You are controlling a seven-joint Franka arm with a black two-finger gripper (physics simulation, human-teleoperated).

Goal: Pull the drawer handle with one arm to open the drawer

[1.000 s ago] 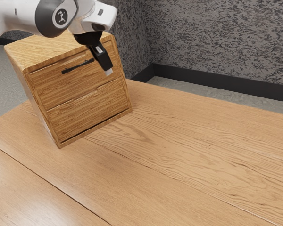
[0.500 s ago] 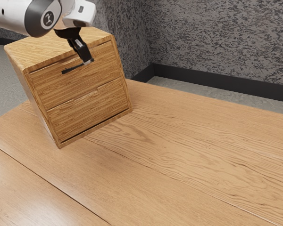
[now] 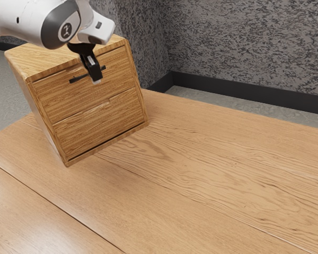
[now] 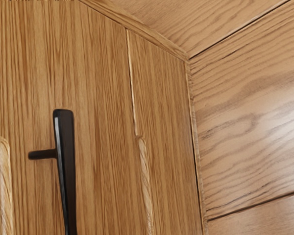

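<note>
The drawer handle (image 3: 78, 79) sits on the top drawer (image 3: 103, 92) in the exterior view's upper left. The gripper (image 3: 96, 77) is at the handle's right end, and you cannot tell whether it is open or closed. If you pull from so near the end, it may slip off. The handle is a slim bar lying along the drawer front, rising toward the exterior view's right.

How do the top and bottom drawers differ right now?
The top drawer carries a black bar handle; the bottom drawer shows no such handle. The gripper hangs in front of the top drawer, at its handle; nothing is near the bottom drawer. Both have the same wood grain and look shut.
</note>
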